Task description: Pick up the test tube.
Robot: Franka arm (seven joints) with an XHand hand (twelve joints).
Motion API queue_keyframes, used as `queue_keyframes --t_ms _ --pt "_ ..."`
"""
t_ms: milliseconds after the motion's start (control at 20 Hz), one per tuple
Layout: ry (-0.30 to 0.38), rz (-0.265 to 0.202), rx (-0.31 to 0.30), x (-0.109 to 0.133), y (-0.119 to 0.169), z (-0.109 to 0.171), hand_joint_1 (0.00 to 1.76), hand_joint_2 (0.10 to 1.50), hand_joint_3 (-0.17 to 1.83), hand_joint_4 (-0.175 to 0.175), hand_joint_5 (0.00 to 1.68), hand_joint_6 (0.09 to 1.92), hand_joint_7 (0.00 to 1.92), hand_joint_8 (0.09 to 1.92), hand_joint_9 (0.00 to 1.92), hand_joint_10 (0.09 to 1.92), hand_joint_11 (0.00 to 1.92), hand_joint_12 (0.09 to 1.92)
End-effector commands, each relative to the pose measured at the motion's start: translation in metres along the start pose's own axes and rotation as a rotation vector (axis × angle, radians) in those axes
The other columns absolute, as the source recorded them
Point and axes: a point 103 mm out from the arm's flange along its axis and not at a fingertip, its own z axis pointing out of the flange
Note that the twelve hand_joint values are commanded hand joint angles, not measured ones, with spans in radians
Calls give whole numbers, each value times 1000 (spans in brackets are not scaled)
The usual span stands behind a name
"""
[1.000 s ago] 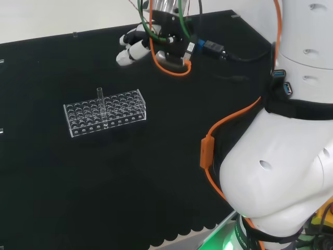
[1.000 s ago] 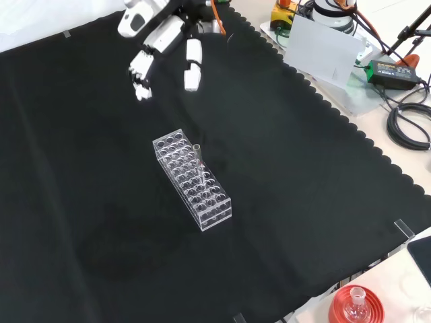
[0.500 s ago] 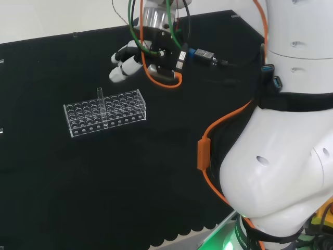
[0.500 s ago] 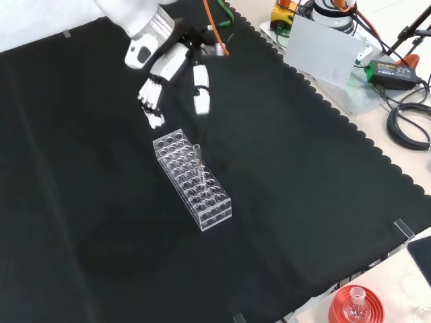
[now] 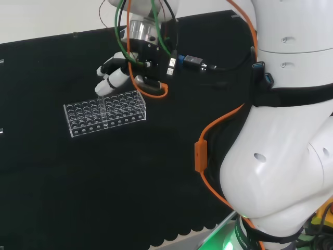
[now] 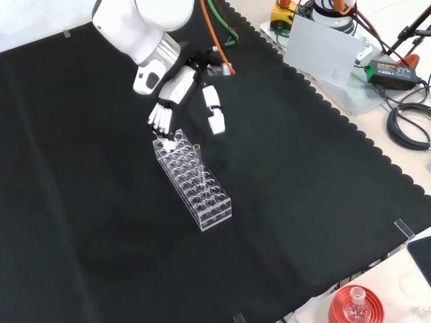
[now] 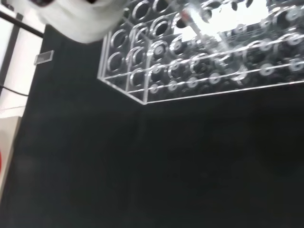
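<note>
Head view: the hand [image 5: 112, 78] hovers just above the clear rack [image 5: 104, 112], fingers [image 5: 104, 87] relaxed, holding nothing.

Front view: test tube [image 6: 199, 158] stands upright in the rack. Approach step; next, fingers need to close round the tube.

Beyond the black cloth's [image 6: 283, 202] scalloped edge, a red ribbed stand [image 6: 355, 306] held a small flask [image 6: 355, 299] well away from coiled cables [image 6: 409, 124].

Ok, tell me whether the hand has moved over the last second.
Yes. In the front view the hand has come down the picture toward the clear rack, its fingers now at the rack's far end.
</note>
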Motion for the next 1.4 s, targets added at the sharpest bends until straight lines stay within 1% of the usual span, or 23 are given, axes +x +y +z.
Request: queue_keyframes --t_ms 50,200,350,400,450,600,750,900,1100,1250,1400 --pt "11 -28 26 14 12 15 898 698 546 -30 454 87 396 779 241 910 0 1416" --pt "13 -29 39 15 15 22 910 689 567 -33 490 87 428 776 260 905 0 1427" --pt "16 -27 49 14 15 26 926 679 591 -37 539 131 472 769 278 898 0 1443" --pt "16 -27 48 14 15 26 933 674 602 -38 549 180 488 761 285 893 0 1446" --pt "14 -27 47 13 14 27 940 670 613 -39 540 269 502 755 294 889 0 1452" --pt "3 -20 45 11 15 28 965 658 643 -42 480 575 535 752 315 887 0 1475" --pt "-6 -14 40 7 16 29 1000 654 664 -44 483 714 562 757 338 890 0 1497" --pt "-14 -9 34 4 18 28 1029 650 700 -47 496 792 606 758 371 886 0 1542" --pt "-24 -6 18 3 24 25 1043 640 738 -54 516 843 675 761 415 879 10 1571" --pt "-34 -3 2 3 28 23 1054 636 754 -63 572 876 739 753 469 863 49 1566" --pt "-48 -5 -12 4 30 20 1072 634 762 -80 647 889 820 733 546 830 112 1550"
